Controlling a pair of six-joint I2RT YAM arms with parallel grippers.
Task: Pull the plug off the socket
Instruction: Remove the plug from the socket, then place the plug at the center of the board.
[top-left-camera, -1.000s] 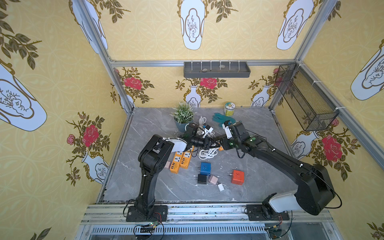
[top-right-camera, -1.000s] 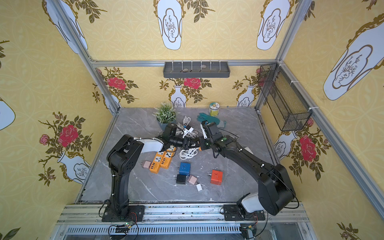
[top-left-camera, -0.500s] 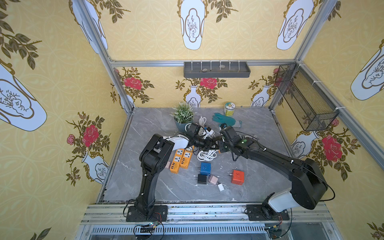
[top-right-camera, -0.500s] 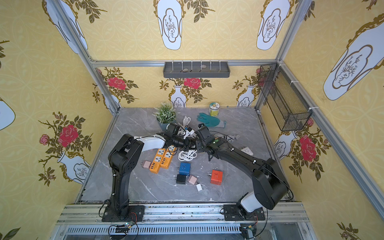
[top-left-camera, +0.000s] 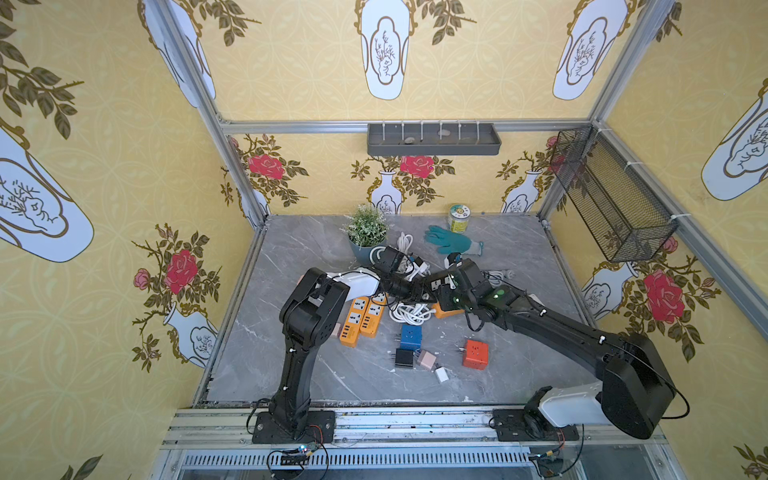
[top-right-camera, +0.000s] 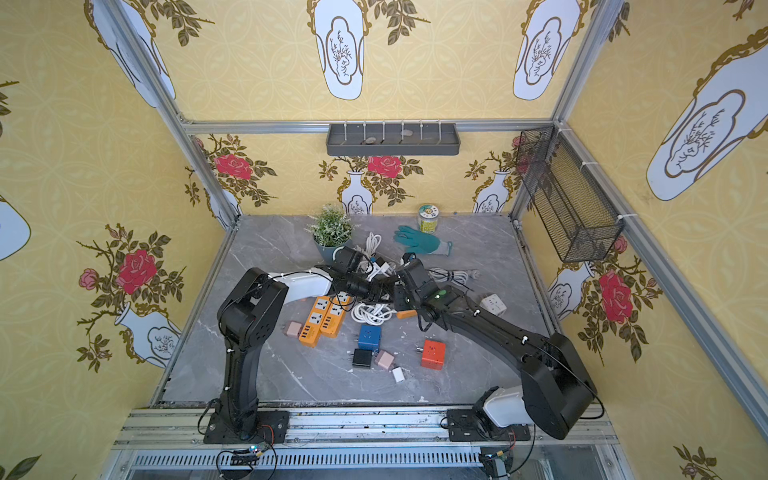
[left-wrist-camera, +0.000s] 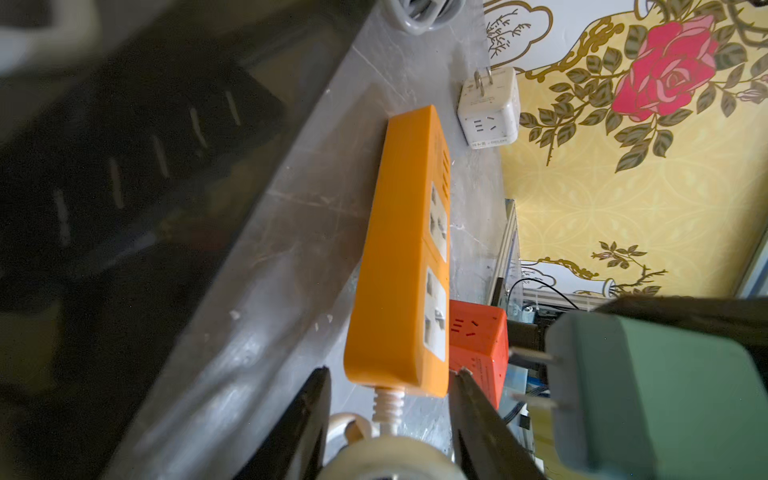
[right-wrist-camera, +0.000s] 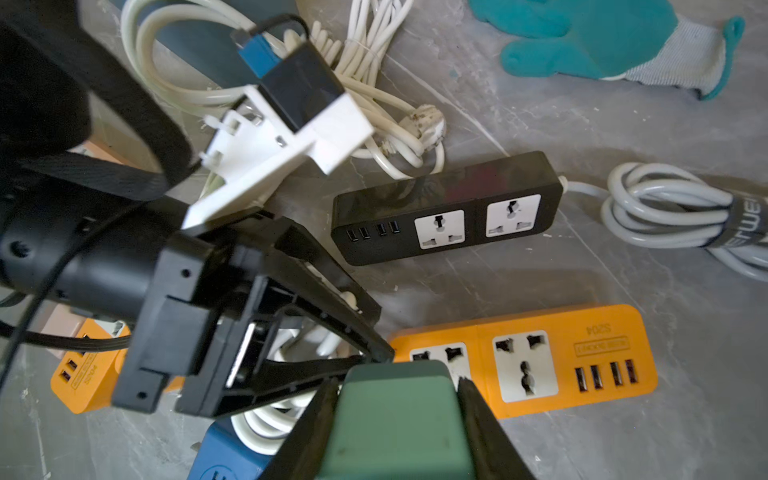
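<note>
My right fingers (right-wrist-camera: 482, 419) clamp green plug (right-wrist-camera: 395, 415), prongs bare. Arm just swung closer to orange strip (right-wrist-camera: 540, 357). Left fingers (left-wrist-camera: 305, 419) straddle strip end, grip unclear. Unplugged, I reckon.

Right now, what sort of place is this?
Most likely a robot test cell, not a real room: a left arm and right arm bolted to a front rail, wallpaper panels on an aluminium frame, and a tabletop strewn with power strips and adapters.

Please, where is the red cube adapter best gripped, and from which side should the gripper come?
Take the red cube adapter by its two flat faces toward the front and the back wall, coming straight down from above. Its prongs stick out sideways toward the pink charger, so that axis is poor; the other faces look unobstructed.
</note>
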